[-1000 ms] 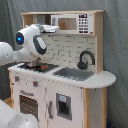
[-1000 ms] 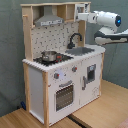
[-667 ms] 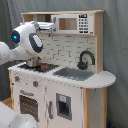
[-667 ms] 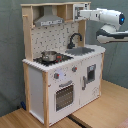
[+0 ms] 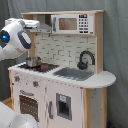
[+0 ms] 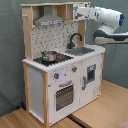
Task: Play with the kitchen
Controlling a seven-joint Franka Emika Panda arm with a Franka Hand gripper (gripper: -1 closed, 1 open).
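Kitchen point(image 5: 65, 87), no readable lettering.

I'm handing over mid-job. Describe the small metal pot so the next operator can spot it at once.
Find the toy kitchen of white and light wood. On its counter, the black stove lies directly under the grey hood. The pot stands on it: the only shiny metal thing there.

A light wooden bench point(image 6: 100, 107) carried the kitchen point(image 6: 62, 75) in the second exterior view; bare wood showed at five and seven o'clock of it. The kitchen's own counter point(image 5: 97, 80) held a small metal pot point(image 5: 33, 61) at its nine o'clock end.
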